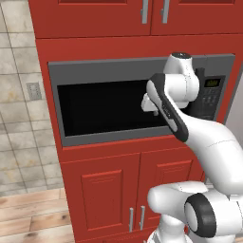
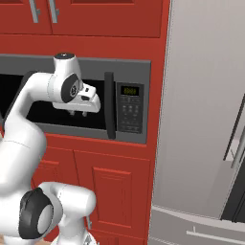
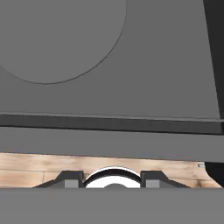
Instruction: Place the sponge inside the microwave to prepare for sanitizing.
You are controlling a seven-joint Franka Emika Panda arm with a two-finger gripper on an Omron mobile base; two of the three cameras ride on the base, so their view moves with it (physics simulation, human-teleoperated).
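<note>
The white arm's two-finger end effector (image 3: 113, 180) points down at the front edge of the large dark grey built-in microwave (image 1: 95, 71); its finger tips stand somewhat apart with nothing between them. Just ahead of it lies the round grey turntable (image 3: 57, 39), bare where visible. Below it is wooden plank floor (image 3: 39, 168). To its right stands the black curved handle (image 2: 109, 105), then the keypad panel (image 2: 130, 112). I cannot tell where the sponge is.

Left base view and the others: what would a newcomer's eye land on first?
The white arm's gripper hanging at the mouth of the large dark grey built-in microwave, set in red cabinets. Its keypad panel with green display sits right of the black curved handle. The hand view looks down on the round grey turntable.
</note>
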